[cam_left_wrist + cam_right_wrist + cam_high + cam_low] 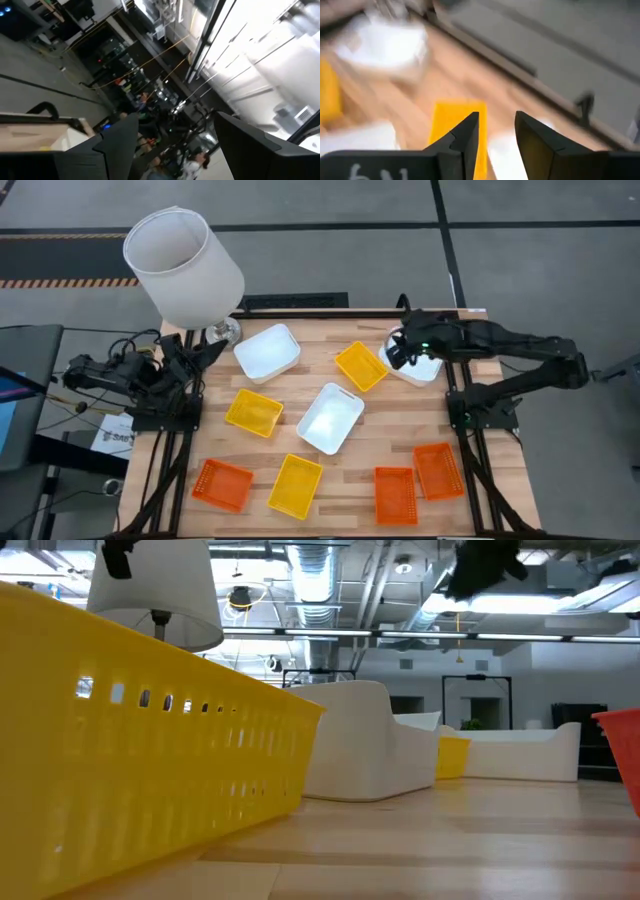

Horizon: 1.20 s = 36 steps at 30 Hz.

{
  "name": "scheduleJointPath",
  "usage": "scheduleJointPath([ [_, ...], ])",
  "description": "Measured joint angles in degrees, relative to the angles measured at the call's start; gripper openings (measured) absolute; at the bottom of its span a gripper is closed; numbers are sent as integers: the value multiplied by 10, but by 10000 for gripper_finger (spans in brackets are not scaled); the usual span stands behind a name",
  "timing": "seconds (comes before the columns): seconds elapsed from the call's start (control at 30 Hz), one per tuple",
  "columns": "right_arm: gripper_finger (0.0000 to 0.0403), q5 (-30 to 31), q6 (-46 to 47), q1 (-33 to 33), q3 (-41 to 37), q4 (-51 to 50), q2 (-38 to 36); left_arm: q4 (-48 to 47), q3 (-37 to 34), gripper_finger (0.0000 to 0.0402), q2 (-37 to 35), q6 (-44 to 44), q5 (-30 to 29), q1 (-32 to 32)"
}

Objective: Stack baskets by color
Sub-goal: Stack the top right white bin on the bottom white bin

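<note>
Nearest: yellow basket (140,740) fills low view | Right gripper (398,352) part open, empty, over far-right white basket (425,368) beside another yellow basket (361,366) | Left gripper (205,352) part open, empty, at table's left edge | Risk: a descent that misses the rim could shove the baskets apart

The right gripper (496,131) shows two dark fingers (467,135) parted by a narrow gap with nothing between them. Beyond them lies the wooden table (470,80), with a yellow basket (449,117) just past the fingertips, a blurred white basket (385,45) farther off, and another white one (504,152) close under the fingers
</note>
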Motion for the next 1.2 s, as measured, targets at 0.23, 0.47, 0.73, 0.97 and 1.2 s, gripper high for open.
scheduleJointPath([
  [0.23, 187, -85, 5, -35, 2, -162, 88, -6, 5, 249, 21, 0, 17, 0],
  [0.47, 222, -173, -56, -53, -52, -155, 146, -6, 5, 249, 21, 0, 37, 0],
  [0.73, 220, -216, -86, -81, -171, -61, 144, -23, 5, 249, 21, -9, 45, 0],
  [0.97, 219, -223, -139, -123, -225, 21, 145, -33, 5, 249, 21, -9, 40, 0],
  [1.2, 207, -239, -184, -171, -256, 67, 156, -44, 5, 249, 20, -25, 38, 0],
])
